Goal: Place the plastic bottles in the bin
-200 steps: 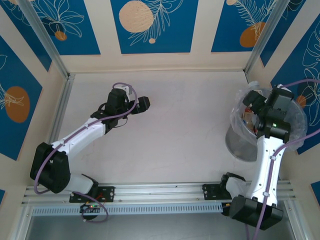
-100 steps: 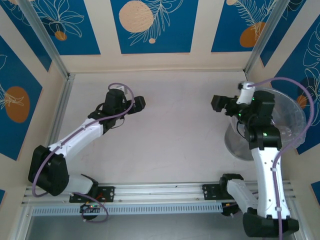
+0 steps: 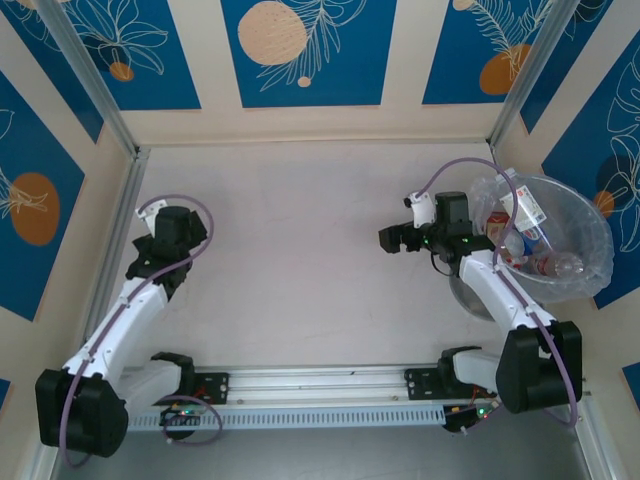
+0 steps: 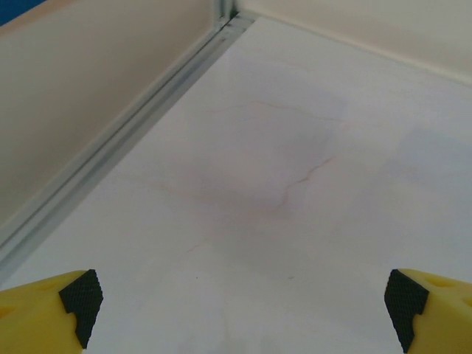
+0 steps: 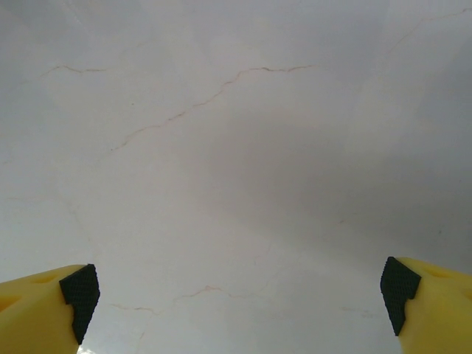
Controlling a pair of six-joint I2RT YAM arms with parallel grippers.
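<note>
The bin [image 3: 601, 232] stands at the table's right edge, lined with a crinkly clear bag. Several plastic bottles lie inside it, among them one with a white and red label [image 3: 526, 209] and a clear one [image 3: 553, 266]. My right gripper [image 3: 394, 238] hangs left of the bin over bare table. In the right wrist view it [image 5: 240, 299] is open, with nothing between its yellow fingers [image 5: 44, 306]. My left gripper [image 3: 163, 248] is near the left wall, far from the bin. In the left wrist view it [image 4: 243, 306] is open over bare tabletop.
A metal rail [image 4: 125, 133] runs along the foot of the left wall to the far corner. Walls with blue panels enclose the table on three sides. A rail [image 3: 320, 385] with both arm bases lines the near edge.
My right gripper has swung off the bin and leftward over the table, uncovering the bottles inside. My left arm has drawn back towards the left wall and the near side.
</note>
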